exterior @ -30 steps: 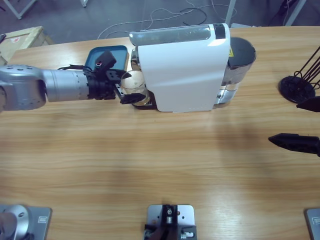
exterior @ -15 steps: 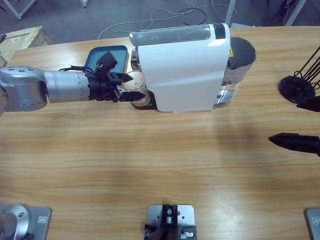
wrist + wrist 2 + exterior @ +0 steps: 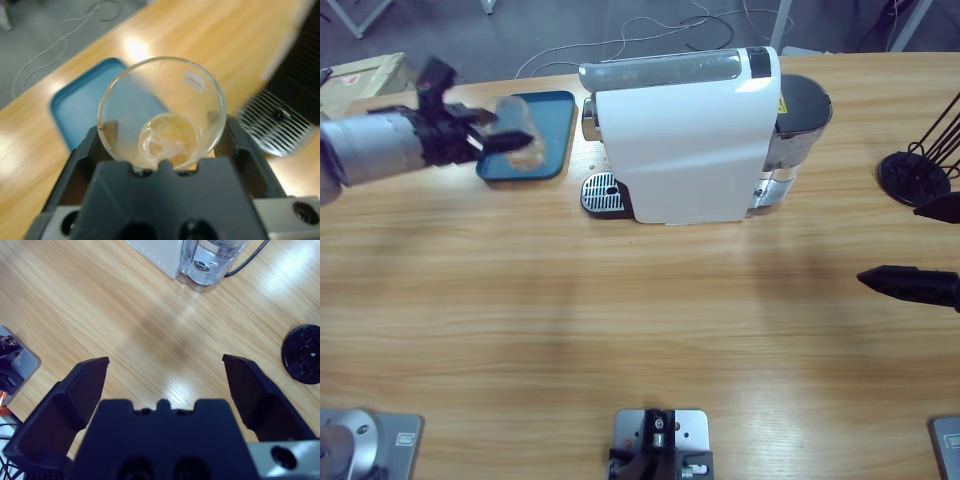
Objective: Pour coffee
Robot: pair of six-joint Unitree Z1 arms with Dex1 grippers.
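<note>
A small clear glass tumbler (image 3: 516, 132) is held in my left gripper (image 3: 498, 138), which is shut on it above the blue tray (image 3: 556, 108), left of the white coffee machine (image 3: 690, 135). In the left wrist view the tumbler (image 3: 200, 85) sits between the jaws of the left gripper (image 3: 161, 129), with a thin layer of light brown coffee (image 3: 175, 137) at its bottom. The machine's drip grate (image 3: 603, 192) stands bare. My right gripper (image 3: 922, 248) hangs open at the table's right edge; in the right wrist view the gripper (image 3: 165, 365) has only bare wood between its fingers.
A black round stand (image 3: 915, 172) sits at the far right, also the black stand (image 3: 306, 354) in the right wrist view. The machine's water tank (image 3: 212, 260) faces the right arm. A cardboard box (image 3: 360, 75) lies off the table's back left corner.
My left gripper has drawn the tumbler off the drip grate and carried it left, over the blue tray. The right arm has not moved.
</note>
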